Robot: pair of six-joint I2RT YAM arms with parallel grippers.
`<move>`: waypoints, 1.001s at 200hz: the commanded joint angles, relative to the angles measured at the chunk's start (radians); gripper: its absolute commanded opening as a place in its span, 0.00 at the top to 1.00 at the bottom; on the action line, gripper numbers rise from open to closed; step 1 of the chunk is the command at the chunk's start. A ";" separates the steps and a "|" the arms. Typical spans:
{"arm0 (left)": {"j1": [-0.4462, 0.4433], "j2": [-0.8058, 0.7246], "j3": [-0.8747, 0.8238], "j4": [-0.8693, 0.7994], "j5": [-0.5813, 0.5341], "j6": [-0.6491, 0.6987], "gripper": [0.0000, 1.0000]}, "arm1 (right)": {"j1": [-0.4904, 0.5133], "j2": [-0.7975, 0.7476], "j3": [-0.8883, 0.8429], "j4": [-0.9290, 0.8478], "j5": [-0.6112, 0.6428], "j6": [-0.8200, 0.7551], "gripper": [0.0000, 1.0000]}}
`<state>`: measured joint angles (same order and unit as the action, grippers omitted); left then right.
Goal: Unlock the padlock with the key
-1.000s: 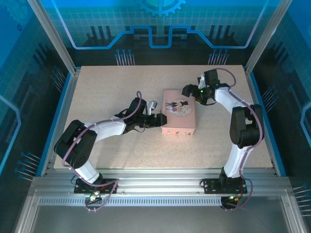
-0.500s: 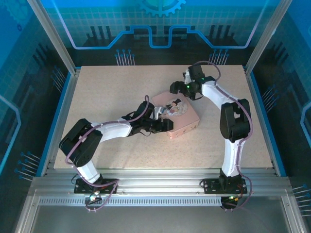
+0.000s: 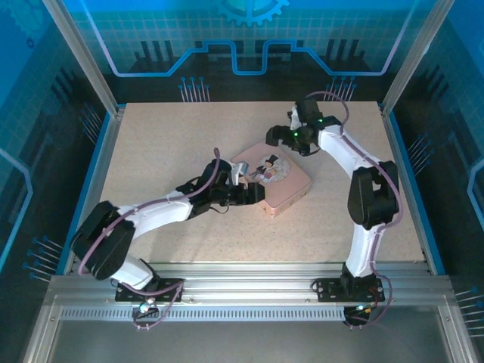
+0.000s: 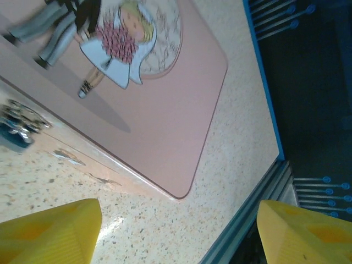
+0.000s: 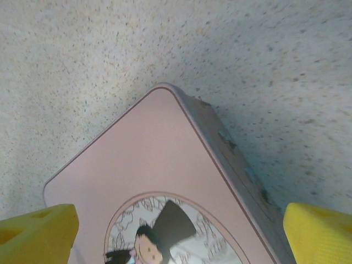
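1 padlock [image 4: 17,122], a small blurred metal lump, sits against the pink box [image 4: 170,110] side wall. Judged light, rigid and slippery: pinch across its body. Key not made out. Left gripper [image 4: 179,231] spread, empty, beside the box. Right gripper [image 5: 179,234] spread, empty, over a box corner.

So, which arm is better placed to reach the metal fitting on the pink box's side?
Left, probably: left gripper, jaws open, is near the fitting; right gripper hovers over the box's far corner.
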<state>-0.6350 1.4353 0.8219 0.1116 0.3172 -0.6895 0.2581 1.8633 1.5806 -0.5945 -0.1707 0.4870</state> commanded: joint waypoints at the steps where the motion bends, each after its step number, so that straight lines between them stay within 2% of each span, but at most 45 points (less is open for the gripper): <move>1: 0.048 -0.078 0.014 -0.147 -0.077 0.066 0.21 | -0.014 -0.122 -0.087 -0.032 0.037 0.020 0.03; 20: 0.107 -0.086 0.081 -0.254 -0.080 0.126 0.19 | -0.015 -0.226 -0.201 -0.021 0.056 0.050 0.04; 42: 0.175 -0.050 0.172 -0.331 -0.090 0.193 0.13 | -0.015 -0.349 -0.359 0.005 0.053 0.089 0.03; 44: 0.179 -0.044 0.181 -0.336 -0.091 0.198 0.12 | -0.014 -0.359 -0.372 0.008 0.053 0.093 0.03; 47: 0.189 -0.035 0.195 -0.343 -0.091 0.206 0.03 | -0.014 -0.374 -0.391 0.013 0.051 0.098 0.03; 53: 0.207 -0.010 0.225 -0.356 -0.088 0.221 0.01 | -0.013 -0.407 -0.430 0.020 0.051 0.110 0.03; 76: 0.257 0.111 0.366 -0.418 -0.070 0.270 0.01 | -0.004 -0.515 -0.560 0.045 0.049 0.158 0.01; 120: 0.296 0.372 0.635 -0.495 0.007 0.332 0.01 | 0.038 -0.669 -0.780 0.127 0.050 0.263 0.00; 151: 0.302 0.563 0.810 -0.575 0.118 0.345 0.10 | 0.045 -0.705 -0.865 0.196 0.031 0.316 0.00; 168: 0.302 0.614 0.848 -0.590 0.164 0.338 0.11 | 0.058 -0.692 -0.881 0.231 0.017 0.331 0.00; 200: 0.302 0.622 0.817 -0.569 0.200 0.335 0.11 | 0.076 -0.635 -0.864 0.274 0.007 0.341 0.01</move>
<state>-0.3374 2.0583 1.6318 -0.4225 0.4366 -0.3767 0.3164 1.1904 0.7059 -0.3923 -0.1421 0.7940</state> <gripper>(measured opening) 0.891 0.992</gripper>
